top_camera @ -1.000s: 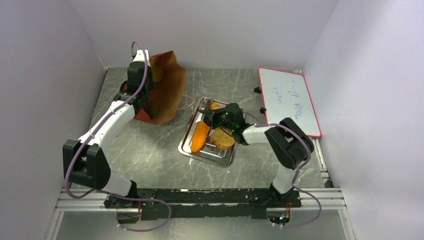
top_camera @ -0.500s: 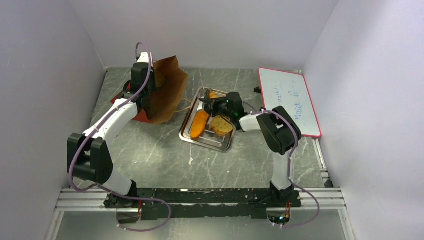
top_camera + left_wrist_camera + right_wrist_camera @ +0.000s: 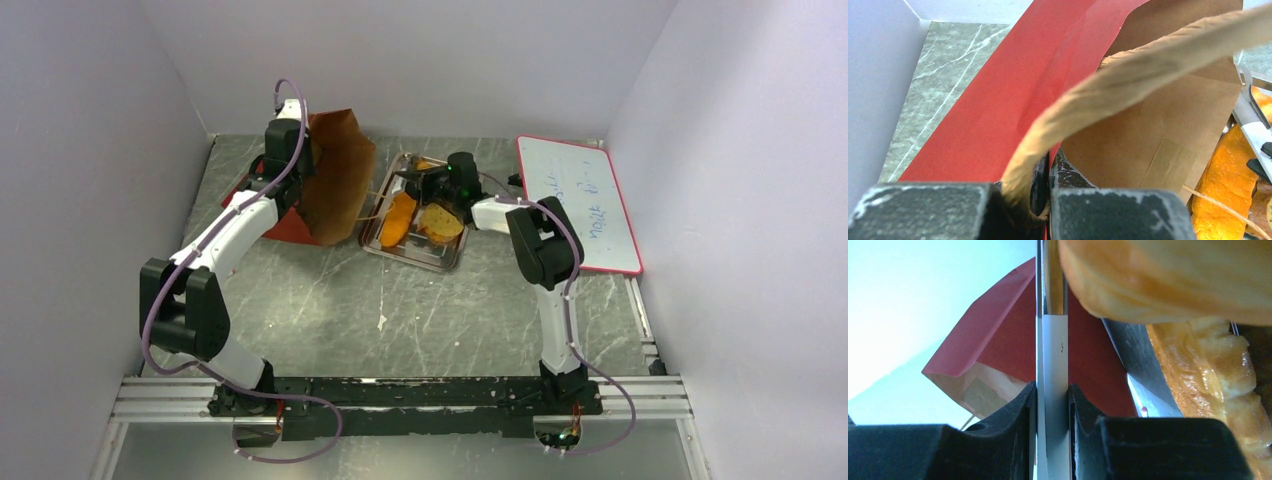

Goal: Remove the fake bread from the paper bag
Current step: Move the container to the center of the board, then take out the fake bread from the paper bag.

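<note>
The rust-red paper bag (image 3: 338, 190) lies at the back left, its brown inside (image 3: 1158, 130) facing the tray. My left gripper (image 3: 285, 150) is shut on the bag's upper edge (image 3: 1048, 175), and the tan handle cord (image 3: 1128, 75) arches out from between the jaws. Fake bread lies in the silver tray (image 3: 410, 258): a long orange loaf (image 3: 398, 220), a rounder golden piece (image 3: 441, 222) and a small one (image 3: 428, 165). My right gripper (image 3: 420, 185) is shut on the white-handled metal tongs, with the bread (image 3: 1168, 275) just beside it.
A red-framed whiteboard (image 3: 580, 200) lies flat at the back right, close to the right arm's elbow. The grey walls close in the table on three sides. The tray now stands right against the bag's mouth.
My right gripper has dragged the tray with its bread away from the arm bases, toward the back and the bag. The left gripper has shifted the bag's edge slightly back and right.
</note>
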Available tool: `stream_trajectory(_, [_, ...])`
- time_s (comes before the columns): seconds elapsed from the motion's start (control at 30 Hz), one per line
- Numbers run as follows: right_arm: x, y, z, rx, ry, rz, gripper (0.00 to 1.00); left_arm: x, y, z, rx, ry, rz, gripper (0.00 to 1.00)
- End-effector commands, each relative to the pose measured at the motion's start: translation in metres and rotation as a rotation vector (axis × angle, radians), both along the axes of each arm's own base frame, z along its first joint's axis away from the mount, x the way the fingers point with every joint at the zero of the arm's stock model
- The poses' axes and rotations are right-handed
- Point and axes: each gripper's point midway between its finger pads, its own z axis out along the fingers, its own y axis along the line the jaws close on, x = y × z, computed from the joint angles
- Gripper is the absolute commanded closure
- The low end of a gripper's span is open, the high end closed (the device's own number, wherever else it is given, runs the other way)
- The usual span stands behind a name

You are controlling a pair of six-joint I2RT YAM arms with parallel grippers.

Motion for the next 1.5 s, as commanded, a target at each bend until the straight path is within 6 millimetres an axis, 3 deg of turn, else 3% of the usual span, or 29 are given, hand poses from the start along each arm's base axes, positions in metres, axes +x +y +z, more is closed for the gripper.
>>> stream_trajectory(0.0, [0.009, 0.002, 0.008, -0.107, -0.05, 0.053, 1.0, 0.009, 0.0, 0.021, -0.021, -0.066, 0.0, 0.93])
stream_trajectory(0.23, [-0.003, -0.008, 0.047, -0.227, -0.179, 0.066, 1.0, 0.003, 0.0, 0.035, -0.026, -0.088, -0.009, 0.93])
stream_trajectory(0.47, [-0.039, -0.026, 0.082, -0.331, -0.297, 0.075, 1.0, -0.013, -0.005, 0.054, -0.017, -0.147, -0.088, 0.93])
stream_trajectory(0.67, [-0.084, -0.041, 0.112, -0.558, -0.474, 0.124, 1.0, -0.026, -0.009, 0.059, 0.014, -0.175, -0.158, 0.93])
stream_trajectory(0.7, [-0.098, -0.038, 0.115, -0.601, -0.492, 0.14, 1.0, -0.027, -0.013, 0.059, 0.012, -0.179, -0.182, 0.93])
stream_trajectory(0.93, [-0.168, -0.057, 0.161, -0.688, -0.635, 0.139, 1.0, -0.031, -0.026, 0.039, 0.009, -0.16, -0.261, 0.93])
stream_trajectory(1.07, [-0.208, -0.053, 0.18, -0.716, -0.689, 0.164, 0.99, -0.031, -0.028, 0.035, 0.006, -0.155, -0.273, 0.93])
stream_trajectory(1.2, [-0.237, -0.037, 0.186, -0.641, -0.714, 0.225, 0.99, -0.032, -0.033, 0.036, -0.004, -0.159, -0.295, 0.93])
stream_trajectory(1.47, [-0.267, 0.02, 0.159, -0.467, -0.668, 0.392, 0.97, -0.039, -0.042, 0.045, -0.018, -0.193, -0.338, 0.93])
